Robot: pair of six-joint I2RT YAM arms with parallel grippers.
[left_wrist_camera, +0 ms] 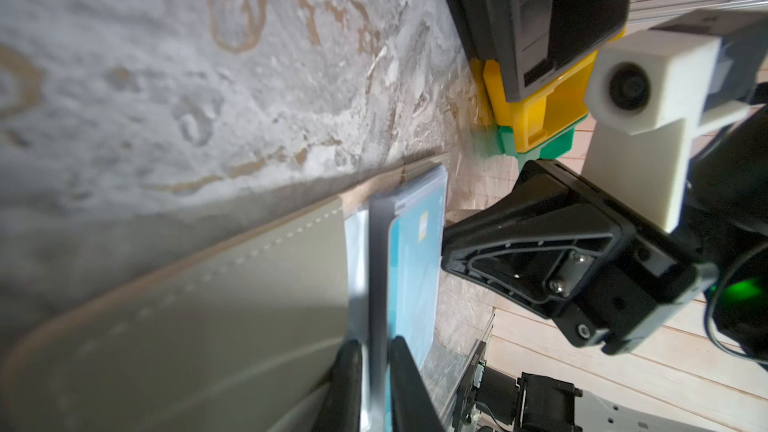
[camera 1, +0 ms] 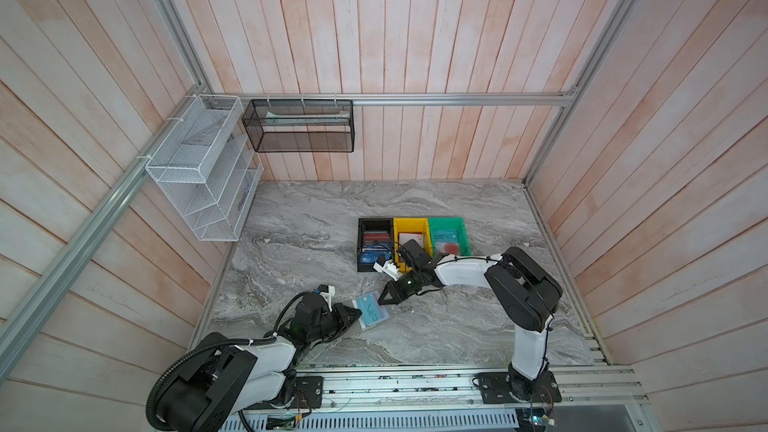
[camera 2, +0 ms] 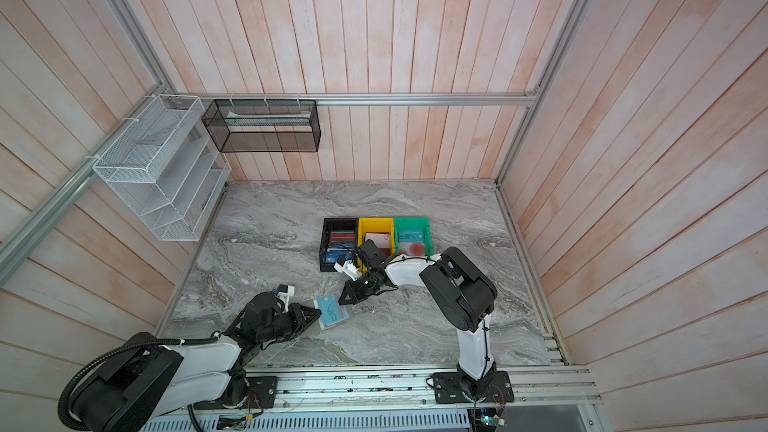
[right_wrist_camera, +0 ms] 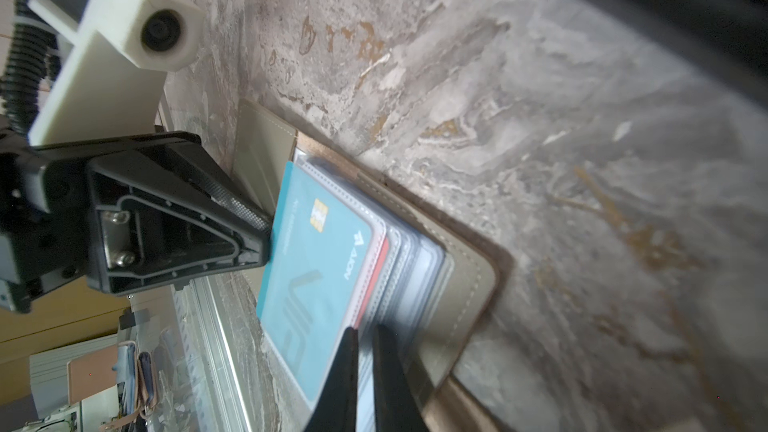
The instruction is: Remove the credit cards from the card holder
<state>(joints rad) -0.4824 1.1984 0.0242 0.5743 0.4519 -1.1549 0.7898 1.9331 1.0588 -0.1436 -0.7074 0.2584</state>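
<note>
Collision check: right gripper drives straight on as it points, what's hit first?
Right gripper: likely the teal plastic VIP card on the grey stitched card holder; beyond it, the black left gripper. Depth unclear.

3 bins [camera 1: 410,222] behind card holder [camera 1: 385,313]

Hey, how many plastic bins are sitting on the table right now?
3, in a row on the table: black bin at left, yellow bin in the middle, green bin at right. I see no others.

Bright, even light; near card holder [left_wrist_camera: 187,326] blurred, edges bowed.
</note>
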